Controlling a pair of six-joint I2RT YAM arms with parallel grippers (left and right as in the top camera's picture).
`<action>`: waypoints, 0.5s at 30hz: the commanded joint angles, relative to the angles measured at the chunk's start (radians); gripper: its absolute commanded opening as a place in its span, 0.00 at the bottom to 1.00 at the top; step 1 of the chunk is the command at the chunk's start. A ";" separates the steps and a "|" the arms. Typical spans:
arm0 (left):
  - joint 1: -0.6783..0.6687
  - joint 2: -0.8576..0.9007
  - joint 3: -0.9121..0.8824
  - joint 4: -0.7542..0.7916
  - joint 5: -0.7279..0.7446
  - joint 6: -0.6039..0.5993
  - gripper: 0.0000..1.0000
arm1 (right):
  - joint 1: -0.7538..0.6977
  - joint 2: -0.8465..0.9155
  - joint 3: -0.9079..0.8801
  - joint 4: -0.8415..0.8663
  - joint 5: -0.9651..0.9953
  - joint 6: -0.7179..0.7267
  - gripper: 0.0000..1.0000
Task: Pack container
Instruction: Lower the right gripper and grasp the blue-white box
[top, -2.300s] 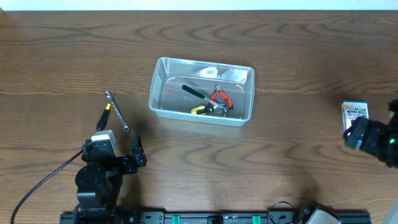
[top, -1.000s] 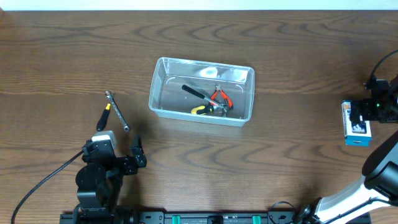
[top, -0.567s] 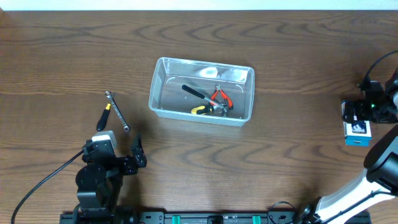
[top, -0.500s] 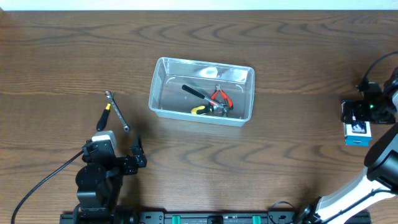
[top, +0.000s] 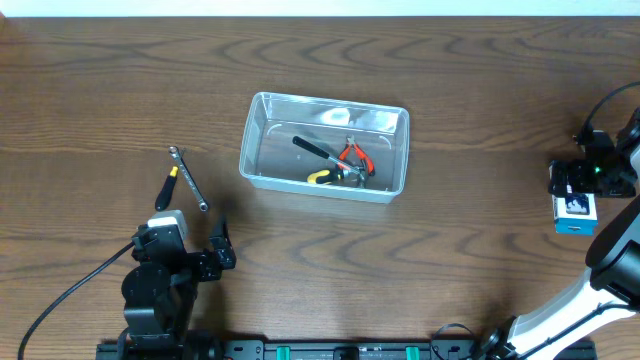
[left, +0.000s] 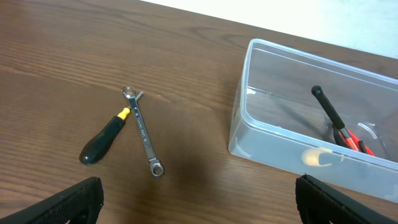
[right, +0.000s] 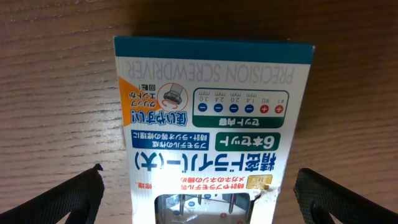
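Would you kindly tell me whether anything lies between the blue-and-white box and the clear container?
Nothing visible does: only bare table lies between the box and the container.

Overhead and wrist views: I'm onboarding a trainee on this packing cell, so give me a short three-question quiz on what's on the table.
1. True or false: the combination wrench lies inside the clear container.
2. Multiple choice: what lies directly below the right gripper?
A) red-handled pliers
B) a precision screwdriver box
C) the wrench
3. Short answer: which tool lies on the table next to the wrench?

Key:
1. False. It lies on the table, to the left of the container.
2. B
3. The black-handled screwdriver.
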 joint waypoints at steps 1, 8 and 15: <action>0.001 0.000 0.022 0.001 0.003 -0.005 0.98 | 0.000 0.007 -0.004 0.004 -0.011 -0.016 0.99; 0.001 0.000 0.022 0.001 0.003 -0.005 0.98 | -0.002 0.042 -0.005 0.004 -0.013 -0.003 0.99; 0.001 0.000 0.022 0.001 0.003 -0.005 0.98 | -0.002 0.097 -0.005 0.004 -0.029 0.010 0.99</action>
